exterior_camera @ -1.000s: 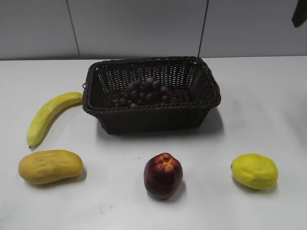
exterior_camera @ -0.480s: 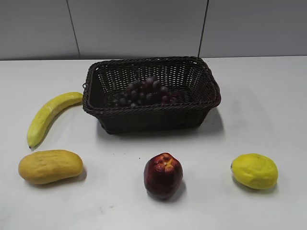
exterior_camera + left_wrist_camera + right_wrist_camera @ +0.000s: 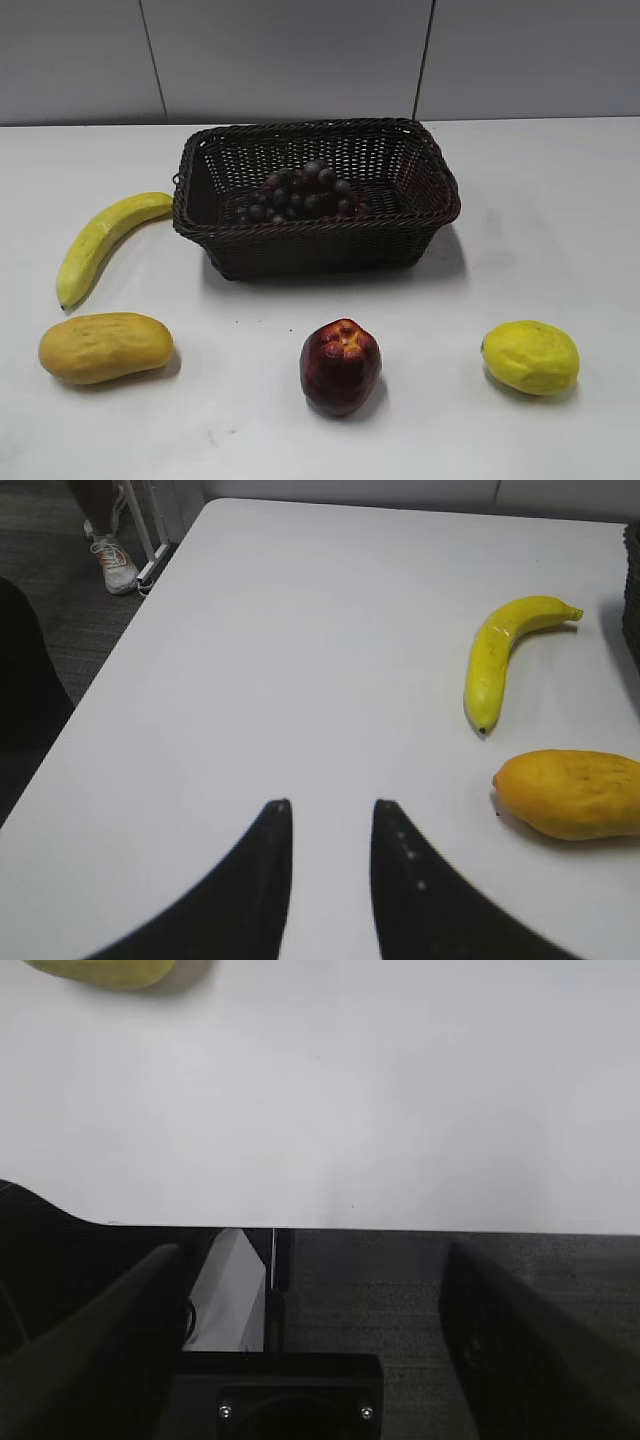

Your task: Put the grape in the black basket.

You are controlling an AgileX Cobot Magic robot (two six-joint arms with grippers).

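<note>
The grape point(image 3: 300, 194), a long bunch of dark purple-red berries, lies inside the black basket point(image 3: 318, 229), a dark woven basket at the back middle of the white table. Neither gripper shows in the exterior view. In the left wrist view my left gripper point(image 3: 332, 805) is open and empty over the table's left part, well away from the basket, whose dark edge point(image 3: 632, 590) just shows at the right. In the right wrist view my right gripper point(image 3: 312, 1255) is wide open and empty at the table's edge, above dark floor.
A banana point(image 3: 100, 243) and an orange mango point(image 3: 104, 346) lie left of the basket; both show in the left wrist view, the banana point(image 3: 503, 656) and the mango point(image 3: 570, 793). A dark red apple-like fruit point(image 3: 340, 365) sits front middle. A lemon point(image 3: 531, 356) lies front right.
A dark part of the right arm at the top right corner of the exterior view a second ago has left the view. The grape and basket have not moved.
</note>
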